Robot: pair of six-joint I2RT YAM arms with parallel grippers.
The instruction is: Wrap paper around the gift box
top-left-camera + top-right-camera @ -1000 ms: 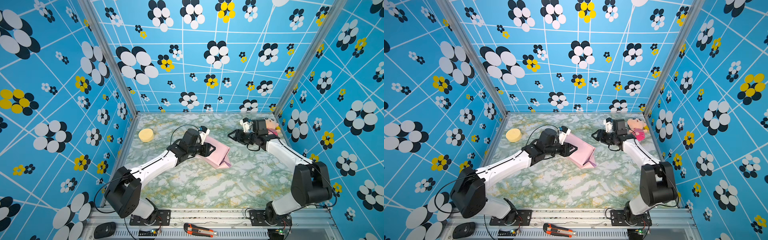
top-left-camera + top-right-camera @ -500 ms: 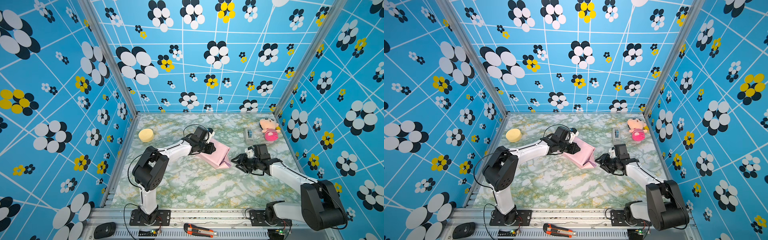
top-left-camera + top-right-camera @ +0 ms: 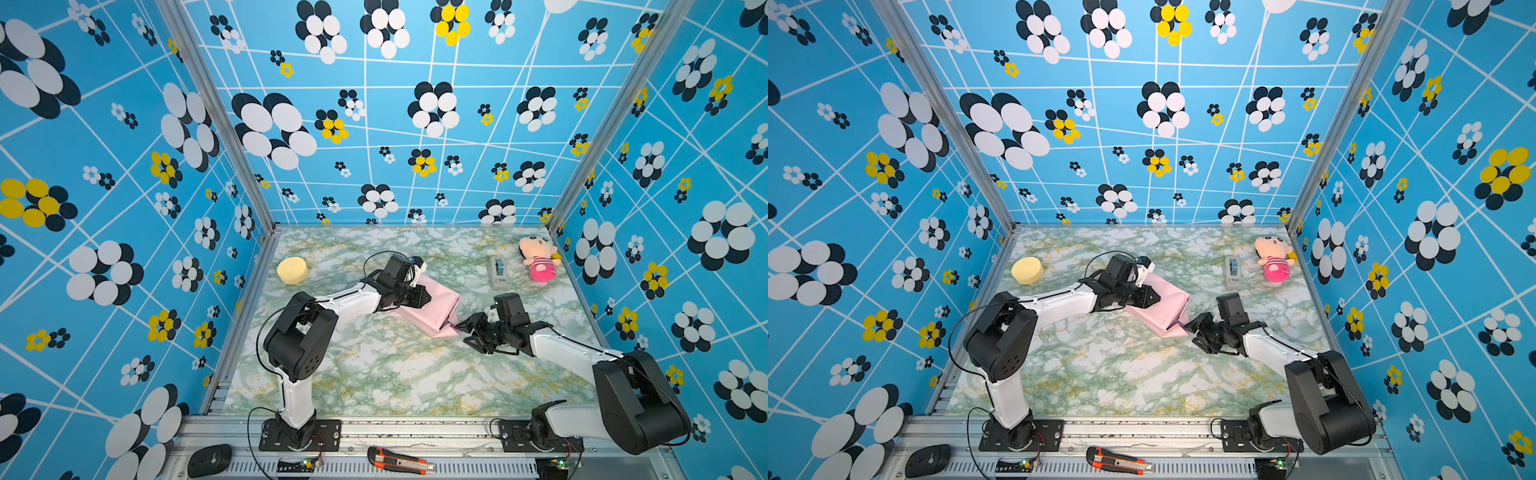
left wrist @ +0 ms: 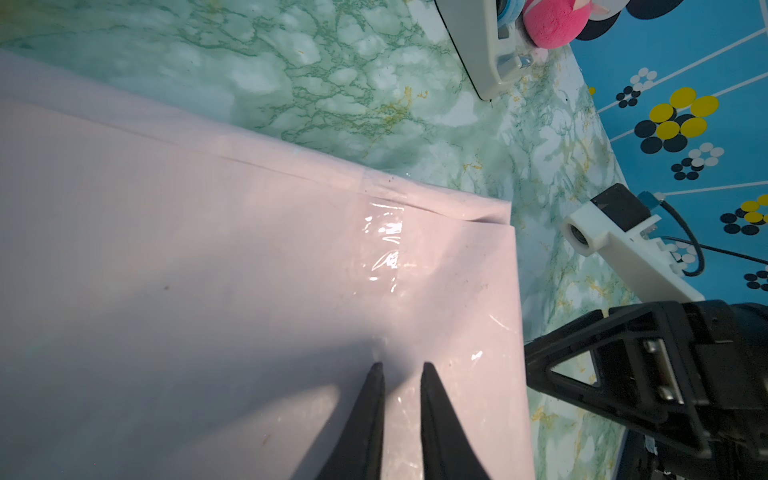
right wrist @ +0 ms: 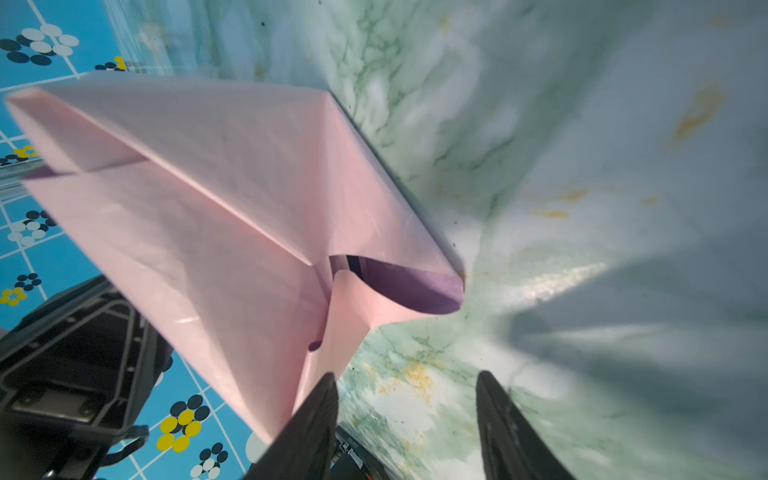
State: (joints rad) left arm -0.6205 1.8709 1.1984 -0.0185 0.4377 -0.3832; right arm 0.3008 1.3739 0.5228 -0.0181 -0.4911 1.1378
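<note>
lying taped, pink-side out, paper [image 3: 434, 311] hides contents

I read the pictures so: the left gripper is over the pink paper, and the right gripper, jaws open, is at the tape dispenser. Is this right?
Not quite. The right gripper, jaws open, is at the folded end of the paper, not at the tape dispenser, which stands apart beside the doll; both top views show it. The left gripper is over the paper.

Both arms reach inward, left tool [image 4: 402, 366] narrowly parted, right tool [image 5: 406, 376] wide apart.
</note>
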